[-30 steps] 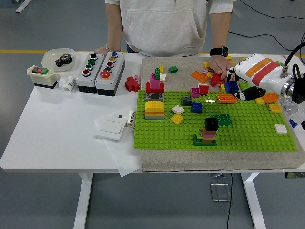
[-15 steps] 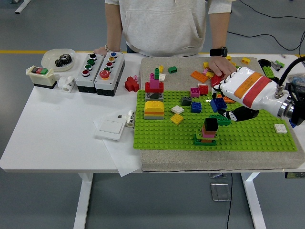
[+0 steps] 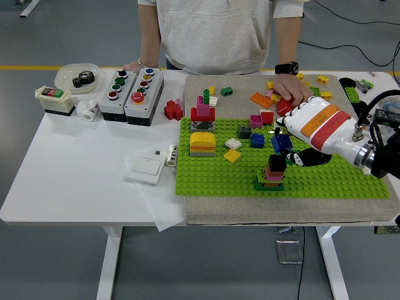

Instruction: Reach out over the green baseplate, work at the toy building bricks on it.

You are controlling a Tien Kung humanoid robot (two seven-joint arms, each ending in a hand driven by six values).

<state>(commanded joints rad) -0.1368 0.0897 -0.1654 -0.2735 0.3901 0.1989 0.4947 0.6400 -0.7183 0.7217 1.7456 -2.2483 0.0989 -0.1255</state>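
The green baseplate lies on a grey mat. My right hand, white with orange and red bands, reaches in from the right over the plate's middle. Its fingers are curled on a blue brick, held just above and right of a stack with a black top on a green base. Further left stand a yellow, orange and grey stack and a red, magenta and green stack. Another blue brick sits on the plate. The person's hand rests on the loose bricks behind the plate.
Loose bricks lie on the mat behind the plate. Left of the mat are two button boxes, a bowl with gears, a red cross piece and a white switch plate. The person's other hand rests by the boxes.
My right hand has moved left and toward me from the back right of the mat to over the plate, carrying the blue brick, and now covers the green brick beside the black-topped stack.
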